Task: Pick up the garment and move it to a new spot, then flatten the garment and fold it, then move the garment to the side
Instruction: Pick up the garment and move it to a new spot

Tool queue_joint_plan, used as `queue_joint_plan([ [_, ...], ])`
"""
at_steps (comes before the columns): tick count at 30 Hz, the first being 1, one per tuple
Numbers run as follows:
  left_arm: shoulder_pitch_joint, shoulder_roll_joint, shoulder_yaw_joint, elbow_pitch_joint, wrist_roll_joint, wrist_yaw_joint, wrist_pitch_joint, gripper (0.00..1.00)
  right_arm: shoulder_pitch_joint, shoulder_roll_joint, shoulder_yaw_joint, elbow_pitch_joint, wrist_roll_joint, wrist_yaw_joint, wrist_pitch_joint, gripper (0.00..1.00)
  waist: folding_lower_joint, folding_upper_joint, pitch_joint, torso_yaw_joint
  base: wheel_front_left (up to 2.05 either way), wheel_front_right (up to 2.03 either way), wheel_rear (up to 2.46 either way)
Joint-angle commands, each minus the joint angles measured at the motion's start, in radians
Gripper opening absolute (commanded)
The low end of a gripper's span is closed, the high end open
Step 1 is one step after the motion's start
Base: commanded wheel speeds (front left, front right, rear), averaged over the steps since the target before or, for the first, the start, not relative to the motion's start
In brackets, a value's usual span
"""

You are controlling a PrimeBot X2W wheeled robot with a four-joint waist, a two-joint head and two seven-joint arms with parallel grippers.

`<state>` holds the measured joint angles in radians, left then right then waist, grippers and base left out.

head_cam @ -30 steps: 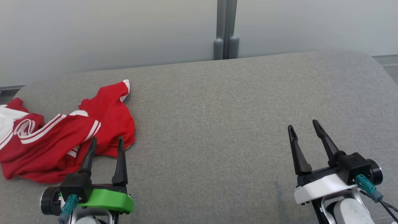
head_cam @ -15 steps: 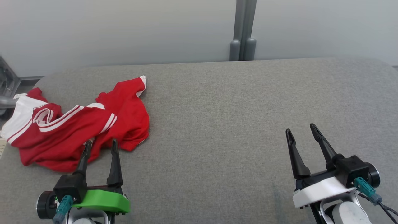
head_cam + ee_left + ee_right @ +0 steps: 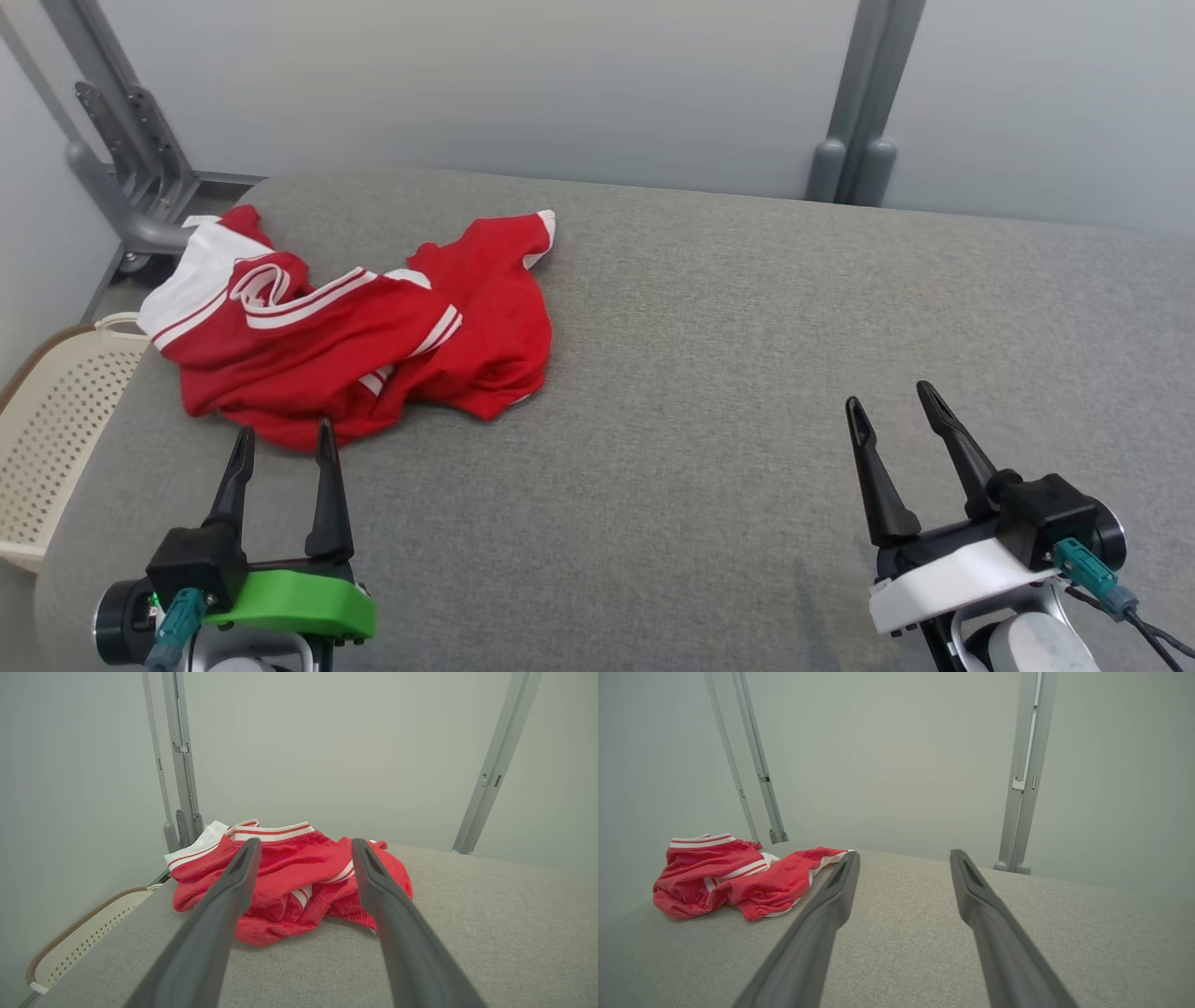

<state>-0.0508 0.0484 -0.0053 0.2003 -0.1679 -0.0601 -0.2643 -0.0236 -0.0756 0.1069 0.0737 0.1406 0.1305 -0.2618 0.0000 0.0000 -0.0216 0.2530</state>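
Left jaws: standing wide apart and holding nothing; the two dark left fingers (image 3: 322,485) are reaching up the head view, their tips ending just short of the near hem of the shirt (image 3: 373,336).
Left arm: sitting at the lower left of the head view, the green wrist mount (image 3: 289,602) held well above the table (image 3: 709,373), fingers running nearly level over it.
Left wrist view: the shirt (image 3: 299,868) is showing straight ahead between and beyond the two fingers.
Right jaws: standing wide apart and holding nothing; the right fingers (image 3: 873,485) are pointing up the head view and leaning a little to its left, over bare table.
Right arm: sitting at the lower right of the head view, its white wrist mount (image 3: 943,579) tilting, well apart from the shirt.
Shirt: red with white stripes and white trim, lying crumpled in a heap on the far left part of the table, one white-edged part hanging near the left edge.
Table: covered in grey cloth, with rounded corners.
Basket (image 3: 56,420): cream, perforated, standing beside the table's left edge, below the top.
Backdrop: pale wall with grey posts (image 3: 859,103) standing behind the table.
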Motion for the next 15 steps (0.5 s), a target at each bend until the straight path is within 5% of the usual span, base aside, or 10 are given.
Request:
queue_joint_plan([
  [1,0.012,0.006,0.002,0.002,0.000,0.006,-0.001,1.00,0.013,0.000,0.001,0.000,0.009,0.000,-0.004,1.00,0.0000,0.0000,-0.003,0.056,0.00,0.00,0.00],
  [15,0.008,0.015,0.009,0.016,-0.006,-0.001,-0.001,1.00,0.013,0.013,-0.004,-0.005,0.014,0.000,-0.004,1.00,0.0000,0.0000,-0.003,0.212,0.00,0.00,0.00],
])
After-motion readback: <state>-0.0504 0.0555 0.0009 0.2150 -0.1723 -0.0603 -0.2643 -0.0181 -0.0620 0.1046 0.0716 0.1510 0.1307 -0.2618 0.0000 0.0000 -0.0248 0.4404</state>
